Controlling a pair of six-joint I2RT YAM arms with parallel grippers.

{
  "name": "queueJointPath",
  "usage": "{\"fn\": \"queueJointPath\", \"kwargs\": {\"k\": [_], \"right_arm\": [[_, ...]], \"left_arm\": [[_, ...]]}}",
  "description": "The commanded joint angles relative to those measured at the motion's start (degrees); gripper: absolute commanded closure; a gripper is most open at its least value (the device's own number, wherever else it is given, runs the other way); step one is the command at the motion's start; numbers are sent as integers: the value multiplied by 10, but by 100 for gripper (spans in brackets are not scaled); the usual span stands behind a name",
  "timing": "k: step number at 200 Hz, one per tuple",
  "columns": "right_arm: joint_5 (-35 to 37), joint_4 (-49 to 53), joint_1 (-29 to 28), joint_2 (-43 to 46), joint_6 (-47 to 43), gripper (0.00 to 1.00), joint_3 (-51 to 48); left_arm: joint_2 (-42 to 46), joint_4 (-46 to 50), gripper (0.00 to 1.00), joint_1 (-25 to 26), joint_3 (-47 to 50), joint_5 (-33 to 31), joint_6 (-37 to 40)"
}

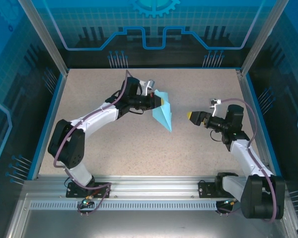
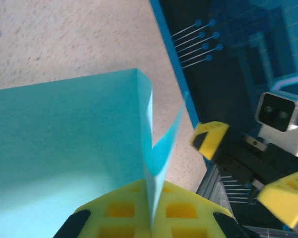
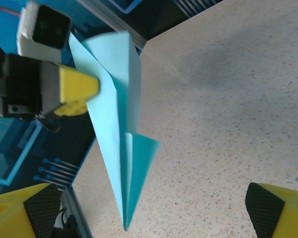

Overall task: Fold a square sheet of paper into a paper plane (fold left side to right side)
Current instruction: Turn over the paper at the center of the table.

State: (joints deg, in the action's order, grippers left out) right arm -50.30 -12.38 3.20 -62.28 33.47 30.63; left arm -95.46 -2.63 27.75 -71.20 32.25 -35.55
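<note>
Nearest the left wrist camera, the yellow fingers of the left claw (image 2: 151,218) were pressed together on the edge of the turquoise paper, pinching several layers between them. The paper plane (image 3: 111,139) hung from that grip near the middle of the table (image 1: 114,148), apparently lifted clear of it, with its sharp tip pointing toward the near edge. The right claw (image 1: 192,115) stood just beside it, apart from the paper, its fingers spread wide and holding nothing.

The task looked close to its end. The sheet was no longer a flat square but a slim, creased dart, with long folds running to the point. One small flap stood out to the side near the tip, and the layers gaped a little by the grip, so a last pressing of the creases or a tidying of that flap might remain, along with setting the plane down. Whether every fold was sharp could not be told.

The table was a speckled beige surface edged in blue. Aluminium posts rose at its corners, translucent blue panels printed with circuit lines closed it in, and an aluminium rail carried the arm bases along the near edge.
</note>
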Motion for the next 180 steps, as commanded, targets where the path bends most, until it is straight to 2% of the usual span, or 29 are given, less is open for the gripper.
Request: {"fn": "queueJointPath", "kwargs": {"k": [1, 32, 116, 144, 180], "right_arm": [[-62, -48, -29, -8, -12, 1, 21], [-80, -70, -67, -22, -14, 1, 43], [-80, -111, -162, -122, 19, 2, 104], [-76, -128, -171, -136, 42, 11, 108], [-78, -129, -178, -137, 48, 38, 110]], "left_arm": [[33, -72, 100, -1, 15, 14, 15], [53, -126, 100, 0, 42, 35, 6], [94, -146, 100, 0, 59, 87, 8], [96, -145, 100, 0, 59, 96, 8], [90, -142, 100, 3, 60, 98, 8]]}}
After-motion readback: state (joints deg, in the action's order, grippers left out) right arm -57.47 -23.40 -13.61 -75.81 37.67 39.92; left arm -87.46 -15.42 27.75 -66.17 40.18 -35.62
